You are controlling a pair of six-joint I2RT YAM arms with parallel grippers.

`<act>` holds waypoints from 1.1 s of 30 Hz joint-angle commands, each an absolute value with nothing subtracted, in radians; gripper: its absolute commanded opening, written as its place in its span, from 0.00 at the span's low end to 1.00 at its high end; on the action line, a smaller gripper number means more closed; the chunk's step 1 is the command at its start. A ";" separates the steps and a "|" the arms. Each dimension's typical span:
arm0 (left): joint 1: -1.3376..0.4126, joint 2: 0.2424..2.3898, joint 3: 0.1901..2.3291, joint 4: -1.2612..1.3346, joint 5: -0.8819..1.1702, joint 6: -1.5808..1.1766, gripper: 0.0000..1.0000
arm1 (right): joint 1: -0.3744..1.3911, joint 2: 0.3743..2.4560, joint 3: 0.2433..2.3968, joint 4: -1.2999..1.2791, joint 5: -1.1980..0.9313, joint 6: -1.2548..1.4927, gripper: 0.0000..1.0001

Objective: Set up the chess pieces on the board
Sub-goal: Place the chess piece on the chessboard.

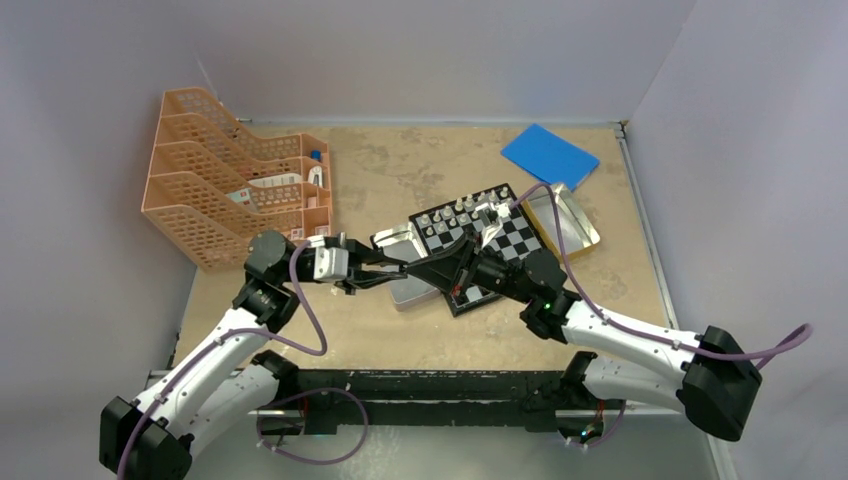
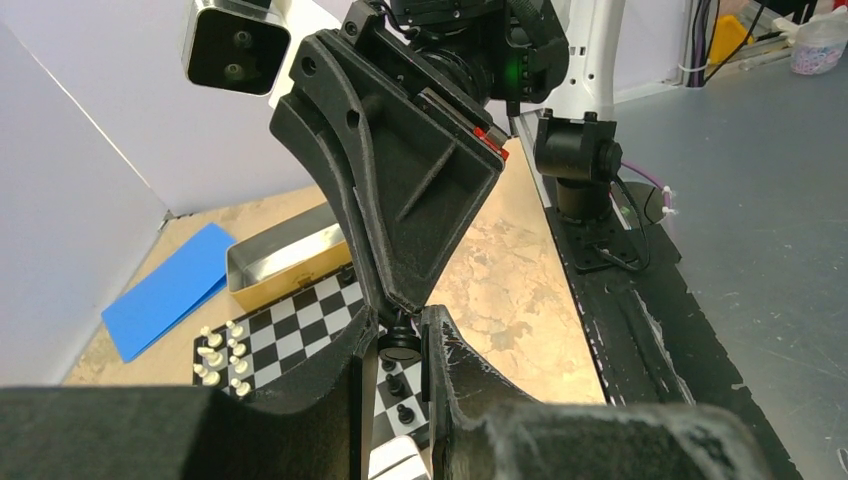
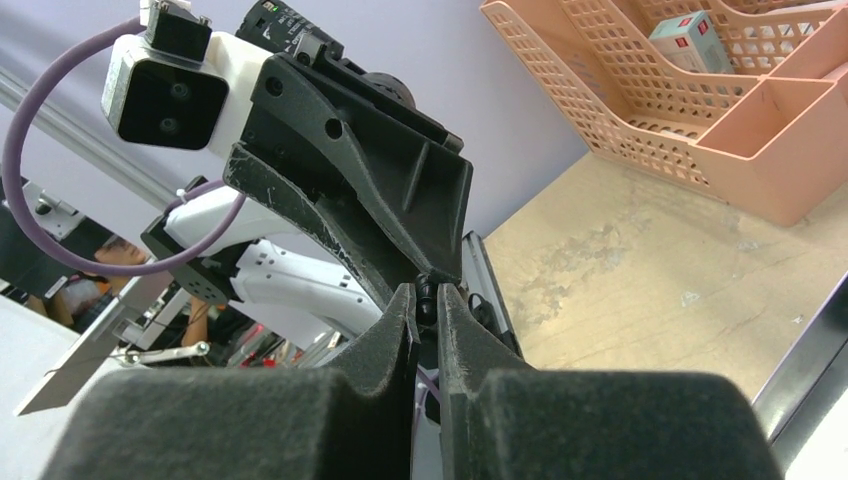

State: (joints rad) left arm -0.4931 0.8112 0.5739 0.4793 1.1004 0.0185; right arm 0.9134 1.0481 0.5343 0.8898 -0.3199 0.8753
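The two arms meet tip to tip high over the near left corner of the board (image 1: pixel 520 240), and one black piece (image 2: pixel 401 348) sits between them. The left gripper (image 2: pixel 398 338) pinches this piece by its base, with the jaws narrow. The right gripper (image 3: pixel 424 298) reaches in from the right. Its jaws are drawn almost together on a small dark knob, which looks like the top of the same piece. So both seem to hold it at once, apparently a hand-over.

White pieces (image 1: pixel 455 212) stand in rows along the far left edge of the board. A few more black pieces (image 2: pixel 398 385) stand on the near squares, right under the left fingers. One tin (image 1: pixel 395 245) lies just left of the board and another tin (image 1: pixel 575 225) just beyond its right side.

The main risk is the release. The piece is tiny against the fingers, so if one gripper lets go before the other grips firmly, it could drop or tilt. It could then knock over the black pieces below, or roll into the left tin. If both arms pull while clamped, the piece may twist and pop out sideways. The fingertips are also crowded enough to bump each other. A move far down from here could brush the standing pieces or shove the light board out of place.
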 commanded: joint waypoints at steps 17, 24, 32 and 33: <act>-0.500 0.766 0.609 0.183 0.938 0.069 0.59 | 0.863 0.900 0.692 0.404 -0.009 0.590 0.00; -0.500 0.802 0.666 -0.033 0.743 -0.059 0.63 | 0.807 0.963 0.862 0.066 0.197 0.424 0.00; -0.500 0.788 0.701 -0.200 0.653 -0.129 0.70 | 0.695 1.165 1.009 -0.200 0.270 0.374 0.00; -0.500 0.783 0.700 -0.211 0.639 -0.138 0.72 | 0.668 1.181 1.016 -0.216 0.258 0.375 0.00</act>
